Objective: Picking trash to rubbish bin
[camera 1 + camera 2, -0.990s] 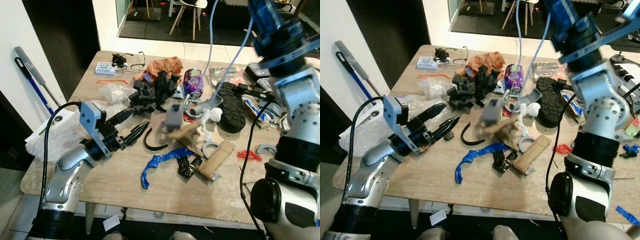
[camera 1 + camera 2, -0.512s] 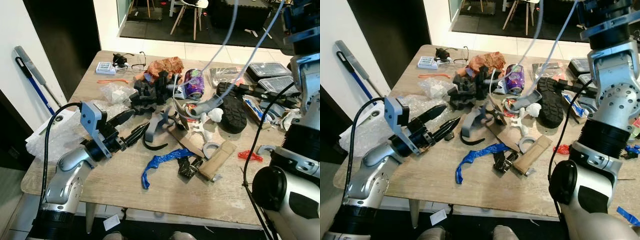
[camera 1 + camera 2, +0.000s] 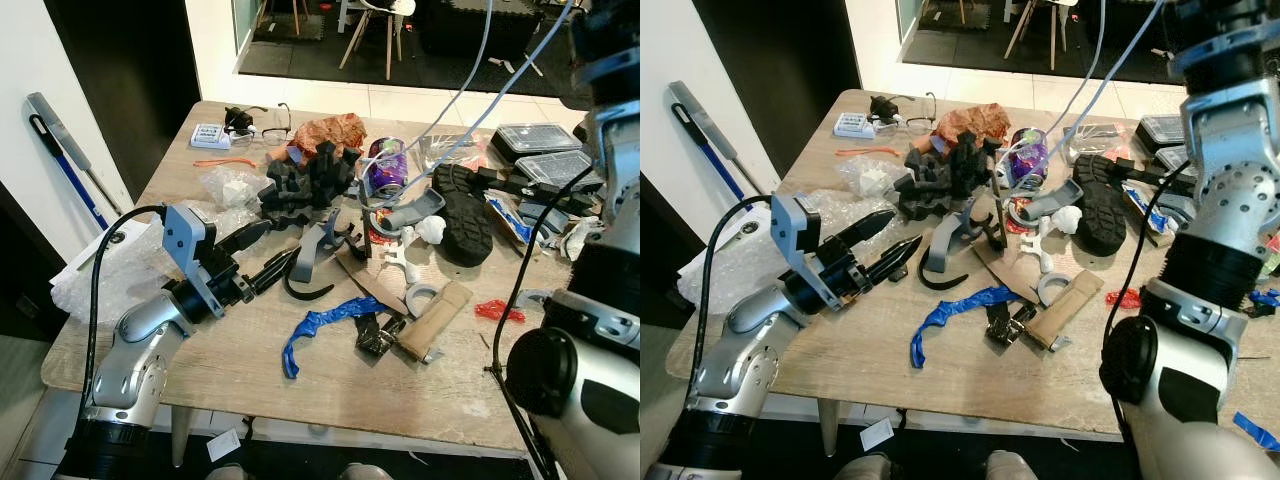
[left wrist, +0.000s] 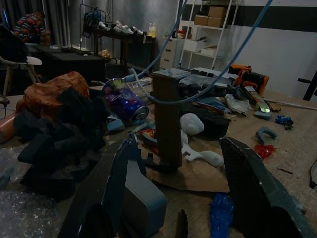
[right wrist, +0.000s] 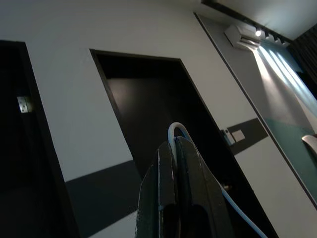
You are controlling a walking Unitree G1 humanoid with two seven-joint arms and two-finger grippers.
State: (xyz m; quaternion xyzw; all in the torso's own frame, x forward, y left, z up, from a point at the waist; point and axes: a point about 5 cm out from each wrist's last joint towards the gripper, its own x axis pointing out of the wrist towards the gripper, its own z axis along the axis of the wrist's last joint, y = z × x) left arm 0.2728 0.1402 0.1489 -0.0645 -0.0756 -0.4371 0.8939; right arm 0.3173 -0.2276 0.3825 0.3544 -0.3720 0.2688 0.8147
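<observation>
Barely started, I reckon. My right gripper (image 5: 176, 163) raised high, fingers pinched on pale blue cable (image 3: 470, 80), other end trailing into pile near purple can (image 3: 384, 168). Left gripper (image 3: 275, 250) spread apart, low over table (image 3: 230, 370). Heaps of trash left, no bin spotted.

A pale wood-grain table (image 3: 230, 360) is seen. At its centre a blue strip (image 3: 318, 325) lies at 6 o'clock from a grey bracket (image 3: 312, 248). A purple can (image 3: 385, 166) and a crumpled orange-brown bag (image 3: 330, 130) are at 12 o'clock, a black shoe (image 3: 460, 215) at 2 o'clock, a red scrap (image 3: 498, 310) at 4 o'clock. A light blue cable (image 5: 179, 133) is pinched between black fingers (image 5: 190, 198).
</observation>
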